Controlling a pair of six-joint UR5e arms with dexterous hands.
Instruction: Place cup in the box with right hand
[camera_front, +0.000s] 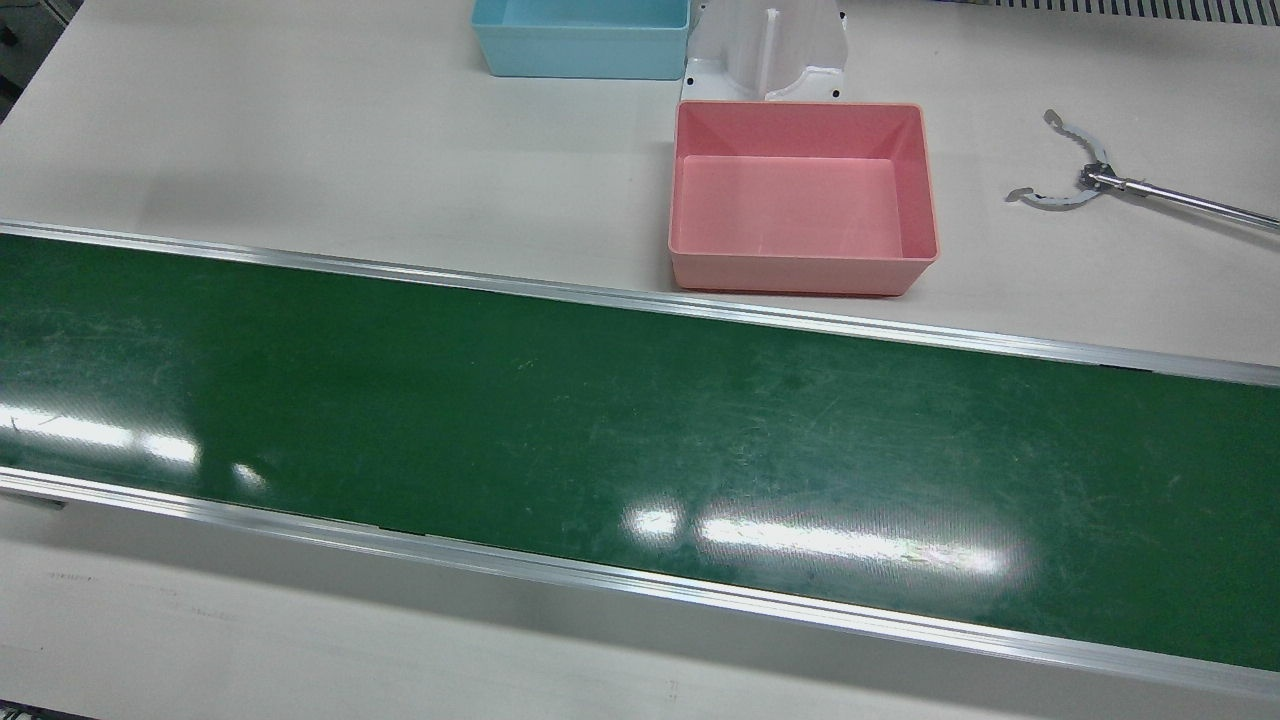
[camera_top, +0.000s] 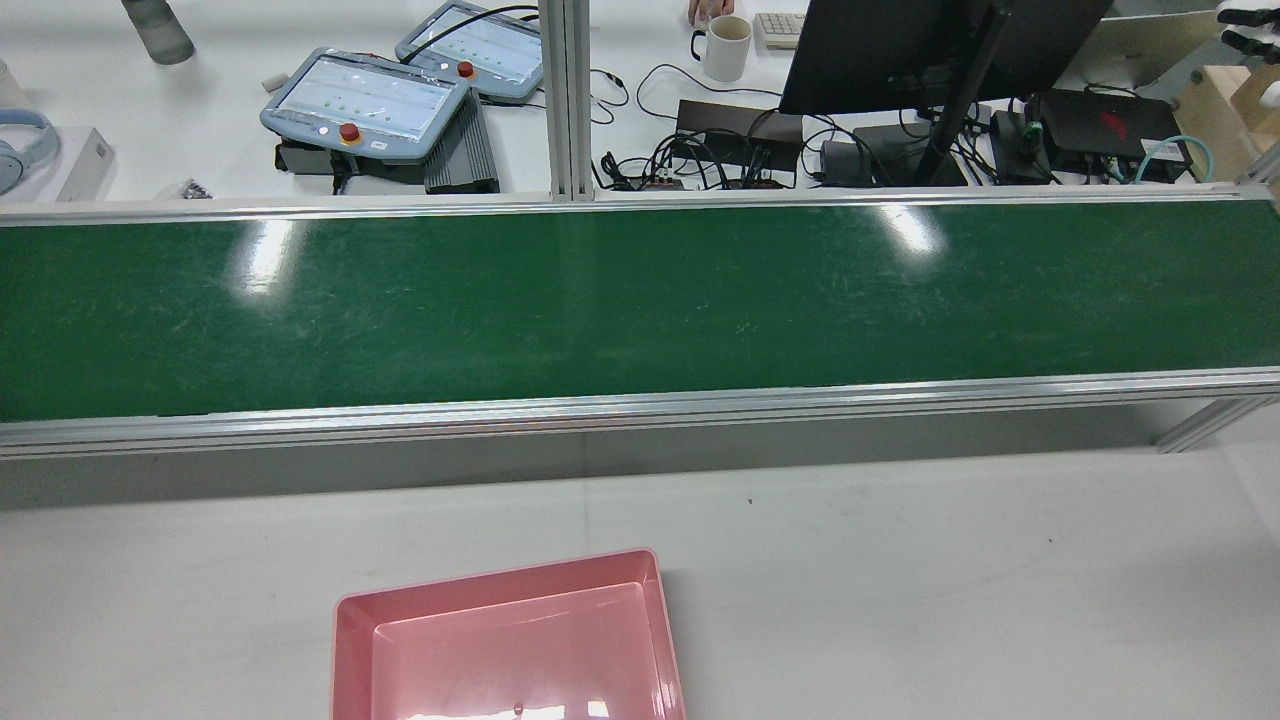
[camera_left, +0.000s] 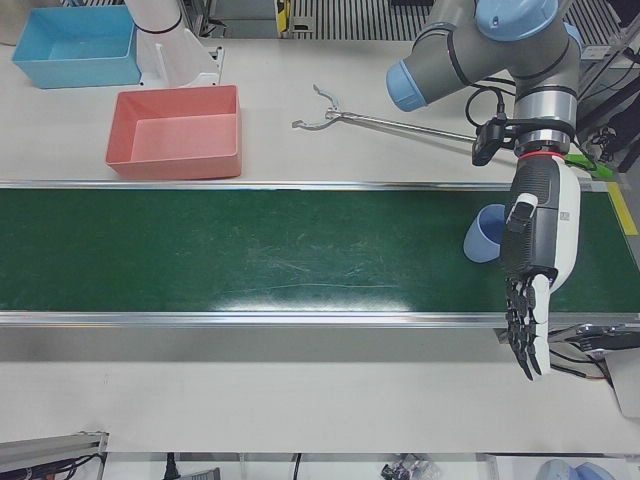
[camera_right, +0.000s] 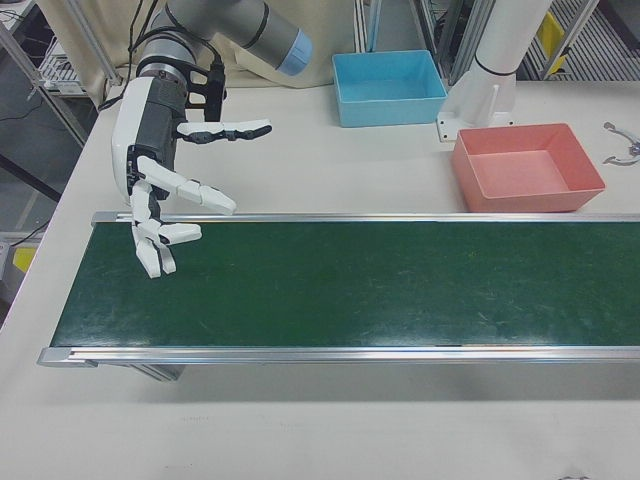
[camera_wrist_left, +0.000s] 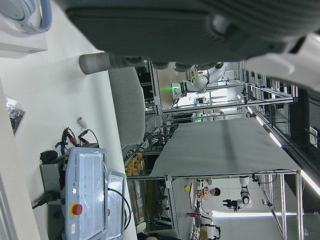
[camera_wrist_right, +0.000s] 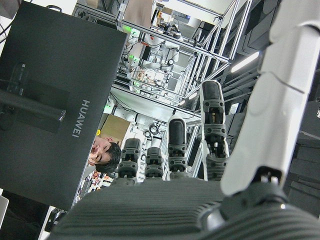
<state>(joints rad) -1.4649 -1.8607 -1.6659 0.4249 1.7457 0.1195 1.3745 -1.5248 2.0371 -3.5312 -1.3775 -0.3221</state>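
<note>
- The blue cup (camera_left: 486, 234) lies on the green conveyor belt (camera_left: 250, 250), at the end far from the pink box (camera_left: 176, 131).
- The left hand (camera_left: 533, 270) hangs just beside the cup with its fingers straight and pointing down. It holds nothing.
- The right hand (camera_right: 160, 170) hangs over the other end of the belt, well apart from the pink box. Its fingers are spread wide and it holds nothing.
- The pink box sits on the white bench (camera_left: 330, 400), just beside the belt's far rail.
- A blue box (camera_left: 75, 46) sits behind the pink box.
- A metal grabber tool (camera_left: 385, 120) lies on the bench near the pink box.
</note>
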